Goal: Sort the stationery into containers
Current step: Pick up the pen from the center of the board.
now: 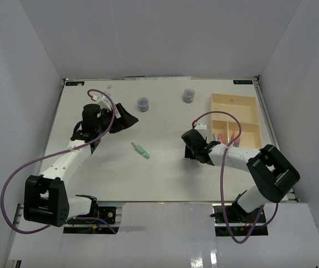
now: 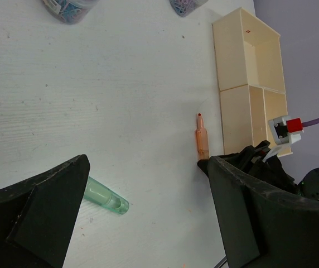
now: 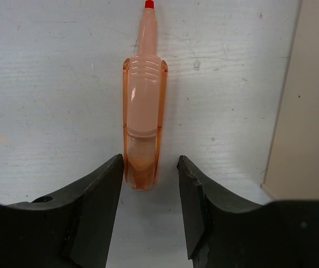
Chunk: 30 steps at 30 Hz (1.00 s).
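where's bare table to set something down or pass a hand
Free: the broad patch between the green marker and the near edge; the gap between left pot and right pot. Crowded: right gripper straddling the orange marker beside the tray.

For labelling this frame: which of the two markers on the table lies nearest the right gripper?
The orange marker, its end between the fingers of the right gripper; the green marker lies well away from it.

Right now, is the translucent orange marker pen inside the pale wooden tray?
Outside: the orange marker pen lies flat on the white table beside the tray, between the right gripper's fingers.
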{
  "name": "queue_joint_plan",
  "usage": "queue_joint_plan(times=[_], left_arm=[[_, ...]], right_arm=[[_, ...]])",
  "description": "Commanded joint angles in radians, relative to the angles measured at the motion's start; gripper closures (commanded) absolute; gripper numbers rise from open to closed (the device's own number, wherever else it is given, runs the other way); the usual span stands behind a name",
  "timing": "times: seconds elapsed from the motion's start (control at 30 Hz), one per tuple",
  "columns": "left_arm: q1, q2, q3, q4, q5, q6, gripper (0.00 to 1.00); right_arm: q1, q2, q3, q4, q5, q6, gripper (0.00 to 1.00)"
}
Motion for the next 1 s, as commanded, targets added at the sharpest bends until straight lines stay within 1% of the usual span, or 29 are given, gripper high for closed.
queue_joint_plan(times=[0.0,0.27,0.37,0.4,0.47,0.5,0.6,0.63,0.7,0.87,0.9,0.97], left_arm=[[0.005,-0.008,0.029,0.007,0.017,-0.003,0.02],[0.006,-0.008,0.030,0.006,0.016,-0.001,0.02],[0.006,-0.005,0.030,0.006,0.019,-0.003,0.02],[0.006,-0.005,0.030,0.006,0.020,-0.003,0.02],[0.006,-0.002,0.032,0.006,0.023,-0.003,0.02],[0.006,-0.002,0.032,0.006,0.025,-0.003,0.02],[0.005,-0.002,0.033,0.006,0.033,-0.003,0.02],[0.006,0.000,0.033,0.007,0.034,-0.003,0.02],[0.006,0.001,0.033,0.007,0.042,-0.003,0.02],[0.006,0.016,0.041,0.012,0.080,-0.007,0.02],[0.006,0.022,0.044,0.012,0.106,-0.007,0.02],[0.005,0.038,0.055,0.013,0.137,-0.012,0.02]], right_arm=[[-0.006,0.051,0.015,-0.034,-0.029,0.010,0.50],[-0.006,0.060,0.022,-0.046,-0.022,0.010,0.52],[-0.005,0.051,0.016,-0.048,-0.022,0.010,0.58],[-0.006,0.049,0.016,-0.048,-0.020,0.008,0.62],[-0.006,0.043,0.016,-0.053,-0.014,0.002,0.66],[-0.006,0.042,0.016,-0.056,-0.013,-0.001,0.69],[-0.002,0.025,0.019,-0.059,-0.005,-0.018,0.74],[0.004,0.019,0.022,-0.057,0.001,-0.038,0.80],[0.014,-0.003,0.036,-0.060,0.006,-0.059,0.85],[0.044,-0.070,0.108,-0.094,-0.006,-0.206,0.86],[0.046,-0.083,0.125,-0.102,-0.013,-0.232,0.86],[0.049,-0.119,0.180,-0.135,-0.057,-0.300,0.86]])
